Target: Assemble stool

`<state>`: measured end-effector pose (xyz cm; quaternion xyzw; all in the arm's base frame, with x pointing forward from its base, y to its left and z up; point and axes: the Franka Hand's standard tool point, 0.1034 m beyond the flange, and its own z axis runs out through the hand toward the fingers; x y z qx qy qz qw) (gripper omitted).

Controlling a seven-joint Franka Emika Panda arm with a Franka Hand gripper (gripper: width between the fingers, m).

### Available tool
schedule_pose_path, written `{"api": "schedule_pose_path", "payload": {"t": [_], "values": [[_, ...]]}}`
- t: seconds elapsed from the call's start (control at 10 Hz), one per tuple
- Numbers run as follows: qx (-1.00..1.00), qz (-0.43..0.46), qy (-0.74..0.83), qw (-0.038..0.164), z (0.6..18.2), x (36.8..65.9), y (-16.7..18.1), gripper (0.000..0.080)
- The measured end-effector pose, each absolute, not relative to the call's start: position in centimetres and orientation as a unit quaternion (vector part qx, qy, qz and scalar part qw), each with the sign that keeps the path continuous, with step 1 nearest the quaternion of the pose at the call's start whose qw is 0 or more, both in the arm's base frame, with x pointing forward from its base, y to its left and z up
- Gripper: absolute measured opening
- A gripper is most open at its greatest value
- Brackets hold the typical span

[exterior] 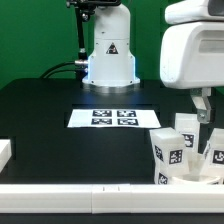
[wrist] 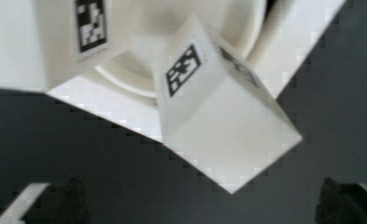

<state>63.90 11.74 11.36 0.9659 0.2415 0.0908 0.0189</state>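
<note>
At the exterior view's left edge, a short white block [exterior: 4, 152] lies on the black table [exterior: 50, 120], and a long white rail [exterior: 70, 187] runs along the table's near side. Further right, at the back, stands the glossy white robot base [exterior: 108, 55] with a triangular warning sticker on it. Just in front of it lies the thin flat white marker board [exterior: 115, 118] with its square tags, flat on the dark surface.

Toward the exterior view's right, the bulky white arm housing [exterior: 195, 50] hangs over the table, and below it the pale grey two-finger gripper [exterior: 203, 108] points down at the stool parts. Those parts are bunched in the near right corner: a stubby white plastic block-like leg [exterior: 166, 152] with black-and-white tags stands upright, a second leg [exterior: 185, 129] stands just behind it, and a third [exterior: 215, 148] sits at the frame's edge. Low beside them, a curved white rim shows, the round shallow seat disc [exterior: 190, 178], mostly cut off.

In the wrist view, a tagged white leg [wrist: 224, 120] lies tilted against the pale rimmed disc [wrist: 153, 40], another tagged part [wrist: 55, 40] beside it. The dark fingertips [wrist: 55, 203] show at both lower corners, spread wide apart, pinching nothing, clear of the leg.
</note>
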Motion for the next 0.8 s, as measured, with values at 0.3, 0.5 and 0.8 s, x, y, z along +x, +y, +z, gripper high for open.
{"api": "schedule_pose_path", "payload": {"t": [0.3,0.5,0.8], "values": [[0.948,0.060,0.311,0.032,9.9,63.5,11.4,0.0649],[0.921,0.075,0.379,0.051,9.6,63.7,11.5,0.0649],[0.886,0.060,0.452,0.077,9.6,63.7,11.1,0.0649]]}}
